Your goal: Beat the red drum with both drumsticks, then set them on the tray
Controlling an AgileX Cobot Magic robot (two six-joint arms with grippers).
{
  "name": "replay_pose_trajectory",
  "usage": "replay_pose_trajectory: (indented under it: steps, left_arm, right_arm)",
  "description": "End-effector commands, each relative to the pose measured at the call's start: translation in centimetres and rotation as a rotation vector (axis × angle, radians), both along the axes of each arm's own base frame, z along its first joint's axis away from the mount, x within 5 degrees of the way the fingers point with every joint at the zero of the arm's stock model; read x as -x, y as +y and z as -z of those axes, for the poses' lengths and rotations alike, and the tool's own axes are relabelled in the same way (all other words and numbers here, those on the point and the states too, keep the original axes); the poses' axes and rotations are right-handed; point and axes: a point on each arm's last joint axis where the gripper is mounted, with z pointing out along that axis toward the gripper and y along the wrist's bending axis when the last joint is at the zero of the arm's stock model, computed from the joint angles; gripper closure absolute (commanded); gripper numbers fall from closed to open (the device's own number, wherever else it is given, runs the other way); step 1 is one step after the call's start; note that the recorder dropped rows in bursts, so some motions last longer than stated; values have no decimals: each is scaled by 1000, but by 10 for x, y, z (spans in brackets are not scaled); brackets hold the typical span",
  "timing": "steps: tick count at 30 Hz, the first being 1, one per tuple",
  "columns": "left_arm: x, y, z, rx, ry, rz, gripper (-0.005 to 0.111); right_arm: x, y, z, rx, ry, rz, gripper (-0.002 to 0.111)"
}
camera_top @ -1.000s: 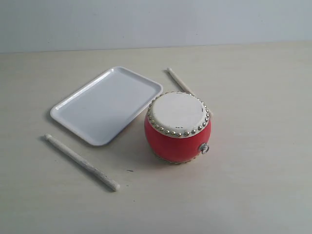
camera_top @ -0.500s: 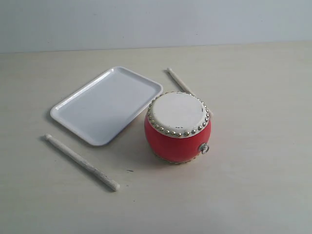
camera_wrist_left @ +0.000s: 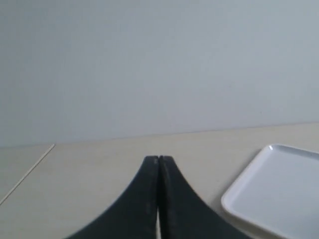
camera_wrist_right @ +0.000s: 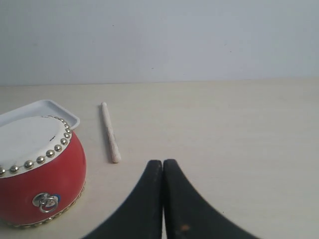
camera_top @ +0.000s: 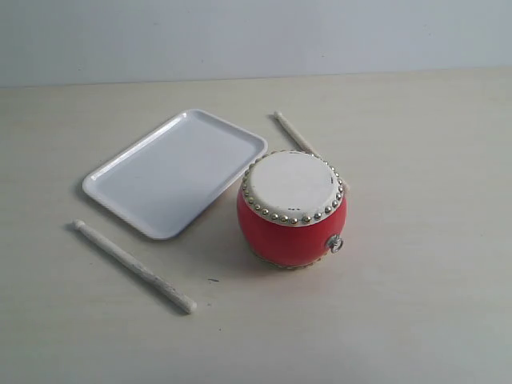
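Your left gripper rose over the past second while the right stayed still; both drumsticks (camera_top: pixel 133 266) lay untouched on the table (camera_top: pixel 416 304); your left and right jaws were closed, empty; drumming had not begun.

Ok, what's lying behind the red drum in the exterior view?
One drumstick lies flat behind the red drum. The drum covers its near end in that view; the right wrist view shows the whole stick, not touching the drum.
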Motion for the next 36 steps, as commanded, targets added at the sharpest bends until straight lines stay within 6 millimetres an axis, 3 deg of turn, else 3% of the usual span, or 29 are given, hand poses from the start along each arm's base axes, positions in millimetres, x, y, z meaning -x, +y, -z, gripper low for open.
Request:
replay_pose_trajectory:
  steps: [1, 10, 21, 26, 29, 33, 36]
  left_arm:
    - [0, -1, -2, -10, -34, 16, 107]
    - [0, -2, -3, 274, -43, 31, 107]
    - [0, -2, -3, 267, -43, 31, 107]
    - [1, -3, -7, 284, -85, 51, 107]
    - [1, -4, -12, 352, -139, 81, 107]
    - [3, -6, -18, 351, -211, 117, 107]
    - [4, -7, -21, 349, -239, 130, 107]
  right_arm:
    - [0, 0, 1, 9, -6, -3, 108]
    - [0, 0, 1, 9, -8, -2, 108]
    - [0, 0, 0, 8, -17, 1, 108]
    - [-2, -5, -13, 1, -159, 53, 108]
    - [-3, -9, -25, -129, -277, 110, 108]
    - [-1, -17, -35, -459, -354, 188, 108]
    - [0, -23, -40, -546, -423, 238, 108]
